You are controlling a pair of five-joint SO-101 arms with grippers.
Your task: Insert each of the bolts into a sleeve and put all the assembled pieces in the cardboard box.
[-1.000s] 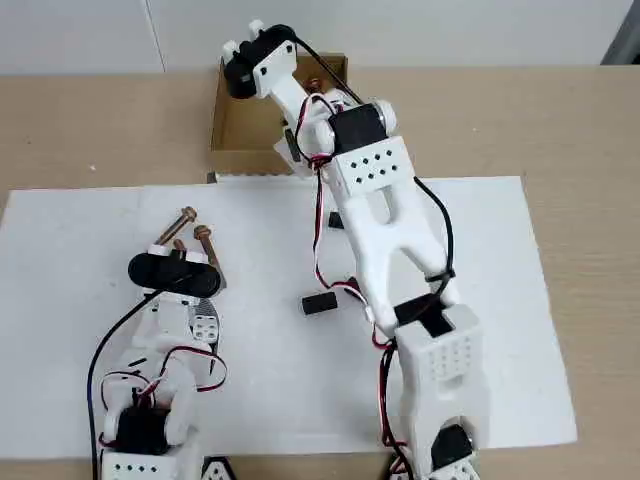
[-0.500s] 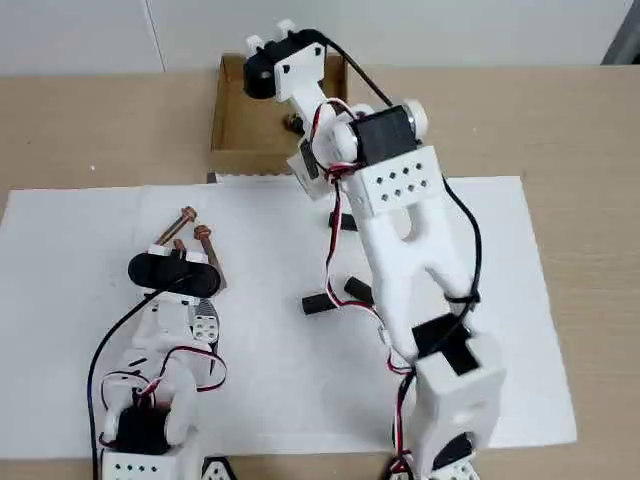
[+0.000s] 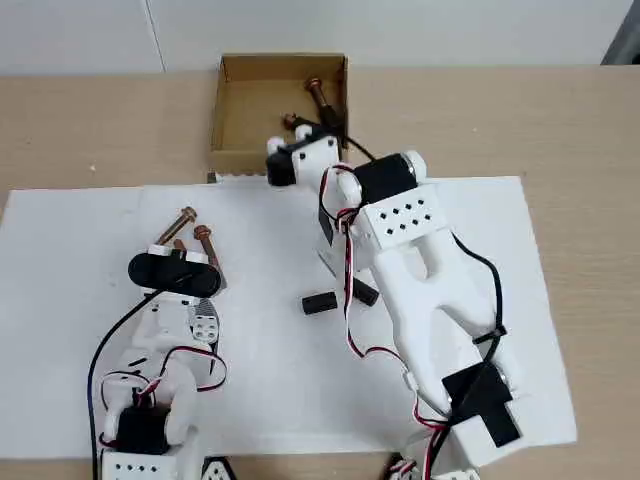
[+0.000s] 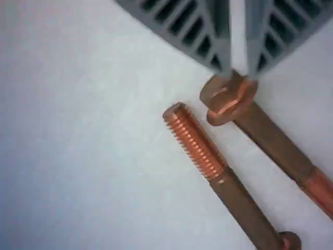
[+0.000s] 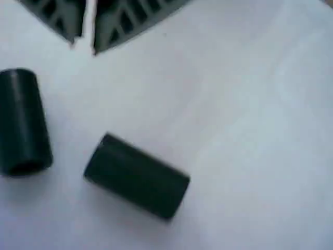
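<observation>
Three copper bolts (image 3: pixel 205 243) lie on the white paper at the left; two of them show in the left wrist view, one bolt's head (image 4: pixel 229 98) and another's threaded end (image 4: pixel 193 141). My left gripper (image 4: pixel 238 69) hangs just over that bolt head, its fingers nearly together with nothing between them. Two black sleeves (image 3: pixel 320 302) lie mid-paper, one sleeve (image 5: pixel 136 177) on its side and a second sleeve (image 5: pixel 22 122) beside it. My right gripper (image 5: pixel 83 44) is shut and empty just above them. The cardboard box (image 3: pixel 232 105) at the back holds assembled bolts (image 3: pixel 320 93).
The white paper (image 3: pixel 80 260) covers most of the wooden table. The right arm (image 3: pixel 420 260) stretches over the paper's middle and right, with its cables hanging near the sleeves. The left arm (image 3: pixel 170 330) stands at the front left.
The right arm has pulled back from over the cardboard box and come down over the paper near the sleeves. The left arm and bolts have not moved.
</observation>
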